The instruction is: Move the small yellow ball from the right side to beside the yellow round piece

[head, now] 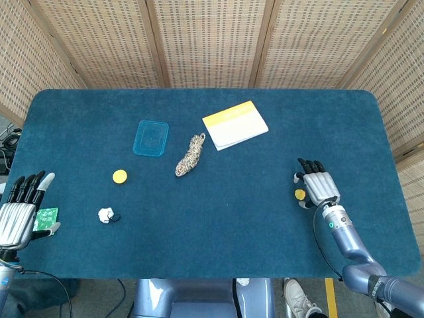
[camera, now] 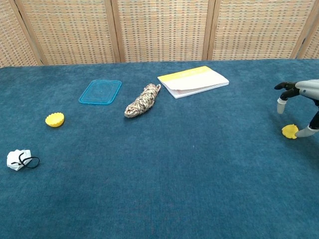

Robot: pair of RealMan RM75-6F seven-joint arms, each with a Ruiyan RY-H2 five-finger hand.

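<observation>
Right hand [head: 317,186] low over tabletop [head: 265,225], fingers spread, thumb tip touching ball [head: 300,195]; nothing gripped. Ball [camera: 290,131] on tabletop, right side, well apart from round piece [head: 119,176] at far left. Left hand [head: 18,211] flat at left edge, fingers apart, holding nothing.

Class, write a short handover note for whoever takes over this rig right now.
Right hand: open, fingers spread, over the ball, thumb beside it; no grip yet.
Left hand: open, idle at the table's left edge.
Ball: on the right side, not moved.
Round piece: far left, near the blue lid.
Done: reach only.
Left: grasp, carry across, set down beside the piece.
</observation>
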